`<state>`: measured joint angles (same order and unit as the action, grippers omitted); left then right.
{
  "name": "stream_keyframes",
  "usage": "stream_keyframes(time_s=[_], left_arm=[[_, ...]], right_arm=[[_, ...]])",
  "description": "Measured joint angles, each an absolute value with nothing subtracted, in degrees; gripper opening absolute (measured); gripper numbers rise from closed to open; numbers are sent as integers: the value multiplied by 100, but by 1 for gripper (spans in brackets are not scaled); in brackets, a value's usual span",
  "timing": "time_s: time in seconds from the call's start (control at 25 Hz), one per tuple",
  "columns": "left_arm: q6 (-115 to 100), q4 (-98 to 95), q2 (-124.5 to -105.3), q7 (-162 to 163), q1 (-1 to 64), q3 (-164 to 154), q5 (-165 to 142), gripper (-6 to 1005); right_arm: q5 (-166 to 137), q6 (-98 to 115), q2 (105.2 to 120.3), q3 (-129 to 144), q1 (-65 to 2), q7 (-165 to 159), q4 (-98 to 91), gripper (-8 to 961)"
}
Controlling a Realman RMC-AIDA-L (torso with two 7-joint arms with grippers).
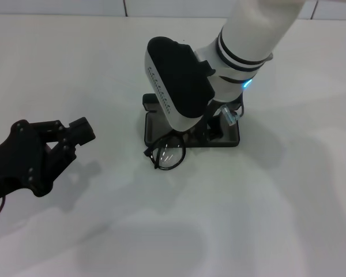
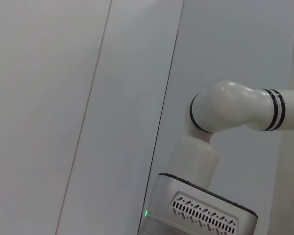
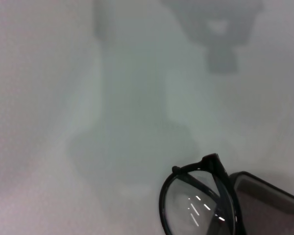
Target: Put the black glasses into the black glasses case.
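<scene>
White table (image 1: 288, 219) carries the black glasses case (image 1: 233, 138); black glasses (image 1: 170, 153) overhang its seven-o'clock corner and could slip out. Right hand (image 1: 210, 130) grip unclear; left hand (image 1: 75, 135) nearly closed, idle.

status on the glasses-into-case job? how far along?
Done: the black glasses case lies open on the table.

In hand: the right gripper is down over the case with the black glasses, but one lens hangs over the case's near-left edge onto the table.

Left: seat the glasses fully inside and release. The left gripper is off to the left, away from the case.
</scene>
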<state>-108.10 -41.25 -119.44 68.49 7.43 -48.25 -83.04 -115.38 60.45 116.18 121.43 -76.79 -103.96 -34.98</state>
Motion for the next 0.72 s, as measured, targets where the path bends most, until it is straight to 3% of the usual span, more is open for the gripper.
stream_keyframes(time_s=[0.4, 0.72], left_arm=[[-10810, -4120, -11944, 6846, 731, -4825, -8297, 78], [-10811, -4122, -11944, 6846, 713, -4825, -8296, 78]], right_arm=[[-11436, 5915, 11619, 12167, -7607, -10294, -3494, 180], [-11425, 5975, 11620, 12181, -7577, -10338, -3550, 100]])
